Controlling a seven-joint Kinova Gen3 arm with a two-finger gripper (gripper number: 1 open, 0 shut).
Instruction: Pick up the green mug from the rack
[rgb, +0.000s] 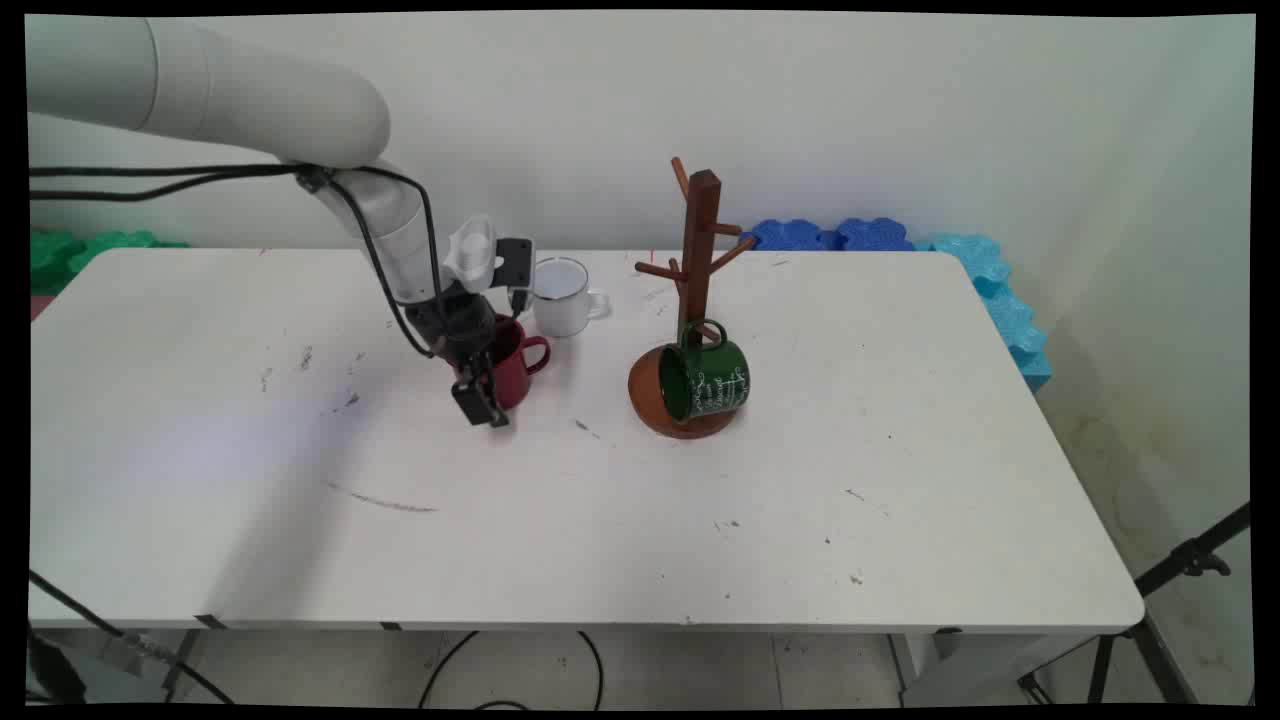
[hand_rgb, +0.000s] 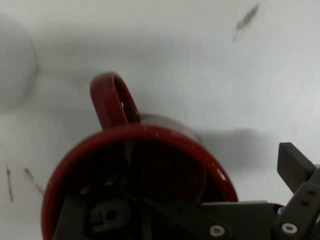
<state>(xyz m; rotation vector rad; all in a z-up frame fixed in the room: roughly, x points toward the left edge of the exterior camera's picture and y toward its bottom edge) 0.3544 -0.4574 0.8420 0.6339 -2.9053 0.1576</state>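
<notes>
- You are seeing the gripper left of centre in the main view, its linkage covering the left side of the red mug; the mug's lower rim is cut off at the hand view's bottom edge.
- One finger is sitting inside the mug and the other outside its wall, spread apart; they are not pinching the wall.
- The glossy mug is standing upright, its loop handle facing the white mug.
- A green mug is hanging on the wooden mug tree.
</notes>
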